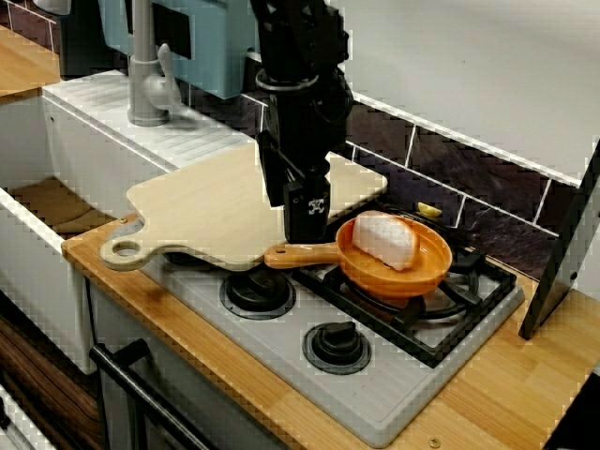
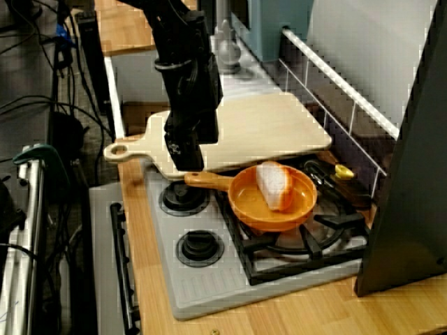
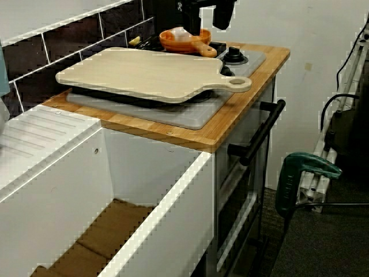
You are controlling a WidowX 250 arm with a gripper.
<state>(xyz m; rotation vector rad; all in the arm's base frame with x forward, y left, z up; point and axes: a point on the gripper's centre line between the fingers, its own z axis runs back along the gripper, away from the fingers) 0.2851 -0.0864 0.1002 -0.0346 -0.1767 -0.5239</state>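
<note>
The orange pan (image 1: 424,268) sat on the burner grate (image 1: 469,302), holding a white food piece (image 1: 384,240). The gripper (image 1: 307,223) stood just over its handle (image 1: 298,254), at the cutting board (image 1: 202,211) edge; jaw spacing could not be determined. Risk: a handle-end hold could tip the pan.

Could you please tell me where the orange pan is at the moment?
In the view facing the stove, the orange pan sits on the black burner grate, right of the wooden cutting board. Its handle lies just below the gripper.

Orange pan (image 1: 424,265) upright on stove grate (image 1: 473,298), white chunk (image 1: 384,240) inside
</note>
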